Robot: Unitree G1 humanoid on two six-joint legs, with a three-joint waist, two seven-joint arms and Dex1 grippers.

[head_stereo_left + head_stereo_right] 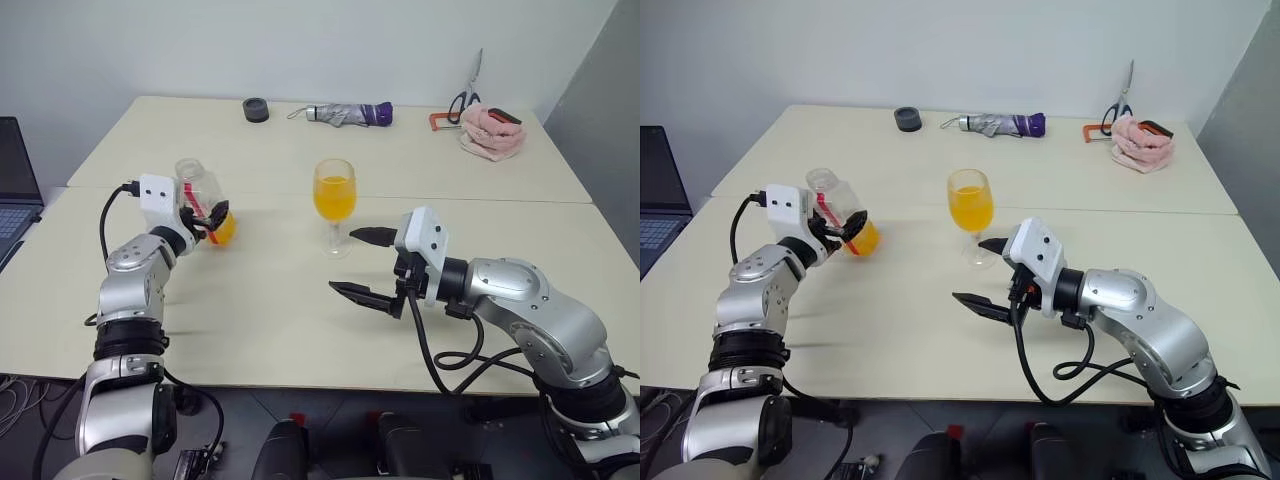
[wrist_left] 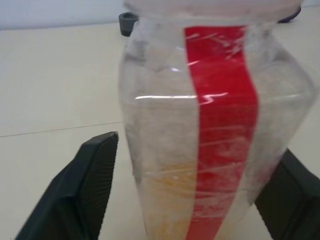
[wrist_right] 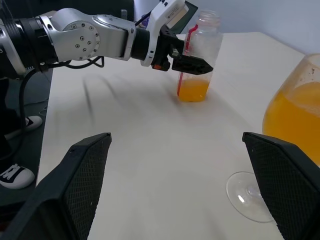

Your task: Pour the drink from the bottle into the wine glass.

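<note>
Table (image 1: 300,320): two pale cream tops pushed together, seam running across behind the wine glass; near edge cut off by the robot's arms.
Laptop (image 1: 15,190): dark, at the far left edge, mostly out of frame; only a corner of screen and keyboard shows.
Right gripper (image 1: 362,264): fingers spread wide, nothing between them, hovering well above the table on the near right side of the glass foot. From its wrist view the two black fingers (image 3: 75,185) frame the foot; the glass bowl is cropped at the edge.
Left gripper (image 1: 212,215): fingers stand on either side of the bottle. The wrist view shows a gap between the left finger (image 2: 87,185) and the bottle wall; the other finger is half hidden behind the bottle, contact there cannot be made out. No firm clamp visible.
Folded umbrella (image 1: 350,113): grey with purple end, far edge of table.
Pink cloth (image 1: 492,132): bunched, far right; scissors (image 1: 468,90) just behind it, handles partly hidden.
Bottle (image 1: 205,205): upright on the table, left of the glass and well apart from it; no cap on it, red label strip facing the gripper, small remainder of the drink (image 3: 192,91) at the bottom.
Wine glass (image 1: 334,205): upright at table centre, bowl about half full of orange liquid.
Black round object (image 1: 256,109): far edge, too small to identify.
</note>
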